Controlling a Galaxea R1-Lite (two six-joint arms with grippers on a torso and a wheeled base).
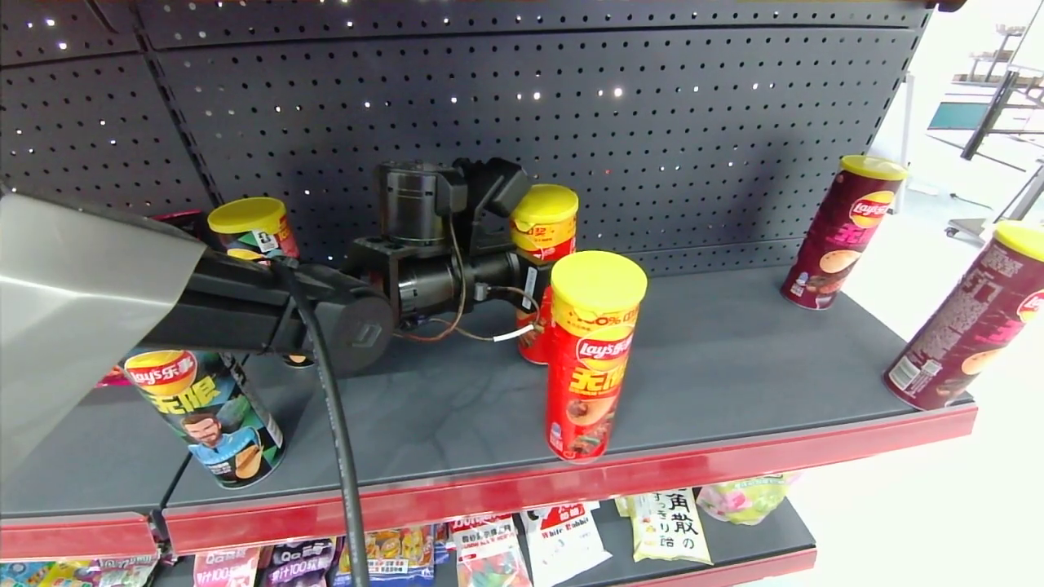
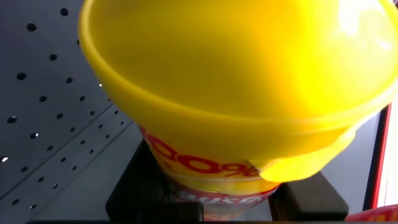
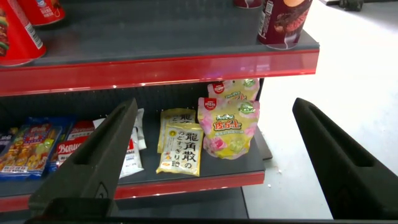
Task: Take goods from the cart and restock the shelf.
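The left gripper [image 1: 522,281] is gripping a red can [image 1: 545,222], fingers closed on its sides, upright on the shelf [image 1: 734,359]; a second can [image 1: 591,359] is standing just in front; the right gripper [image 3: 217,168] is gaping wide, holding nothing, snack bags [image 3: 227,124] lying beyond it.

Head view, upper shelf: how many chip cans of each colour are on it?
red chip cans: 2
maroon chip cans: 2
dark multicoloured chip cans: 2
Total: 6
A pinkish item behind the arm is too hidden to count.
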